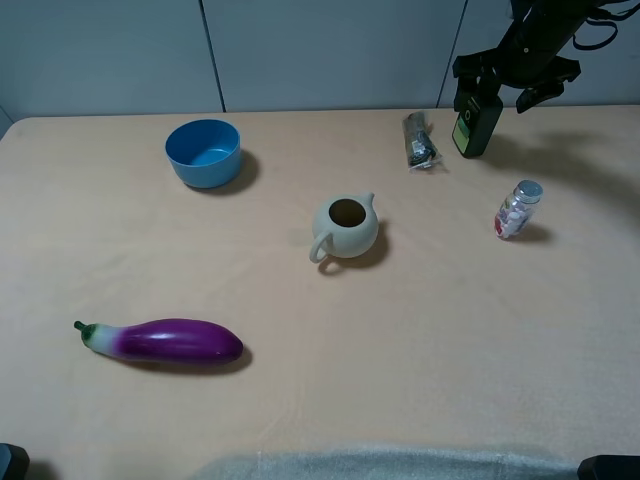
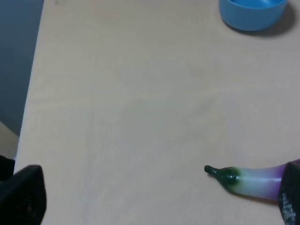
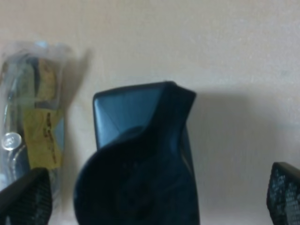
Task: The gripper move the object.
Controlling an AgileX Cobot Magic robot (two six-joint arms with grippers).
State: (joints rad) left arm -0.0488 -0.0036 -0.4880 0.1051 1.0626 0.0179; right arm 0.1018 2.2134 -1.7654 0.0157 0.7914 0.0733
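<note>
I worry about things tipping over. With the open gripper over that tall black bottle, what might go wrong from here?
The bottle stands upright and narrow, with the open right gripper spread on either side of its top. A finger clipping it on any move may topple it. The wrapped packet lies close beside it, so a falling bottle or a sideways finger would likely hit it.
</note>
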